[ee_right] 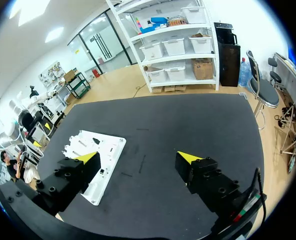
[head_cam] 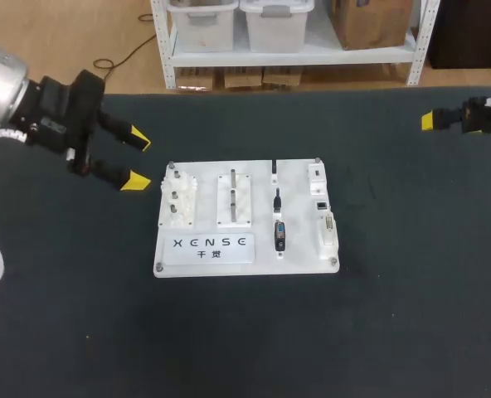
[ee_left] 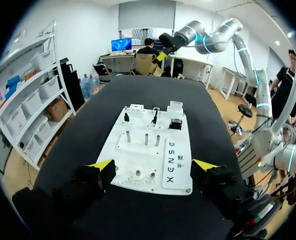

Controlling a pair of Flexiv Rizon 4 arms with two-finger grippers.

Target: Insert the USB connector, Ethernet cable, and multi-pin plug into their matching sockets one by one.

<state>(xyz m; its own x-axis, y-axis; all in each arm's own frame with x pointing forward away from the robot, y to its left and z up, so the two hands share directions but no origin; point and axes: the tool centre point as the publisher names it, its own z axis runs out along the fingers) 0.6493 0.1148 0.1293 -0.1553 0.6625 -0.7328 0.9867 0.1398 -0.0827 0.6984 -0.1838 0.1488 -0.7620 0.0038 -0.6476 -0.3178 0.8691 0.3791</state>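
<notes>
A white board (head_cam: 299, 240) lies mid-table. Three black plugs stand on it in a column: a small one (head_cam: 274, 170) at the back, a second (head_cam: 276, 199) in the middle, the largest (head_cam: 279, 235) in front. White sockets (head_cam: 328, 225) line the board's right edge. My left gripper (head_cam: 133, 157) hovers open just left of the board, nothing between its fingers. In the left wrist view the board (ee_left: 138, 155) lies ahead of that gripper (ee_left: 153, 167), with the plugs (ee_left: 154, 116) at its far end. My right gripper (ee_right: 138, 157) is open and empty far to the right; the board (ee_right: 110, 147) lies well off to its left.
Metal pegs (head_cam: 233, 192) and white gear-like parts (head_cam: 177, 199) fill the board's left half. Dark table surface (head_cam: 395, 274) surrounds the board on all sides. My right arm's yellow fingertip (head_cam: 428, 121) shows near the table's back right edge.
</notes>
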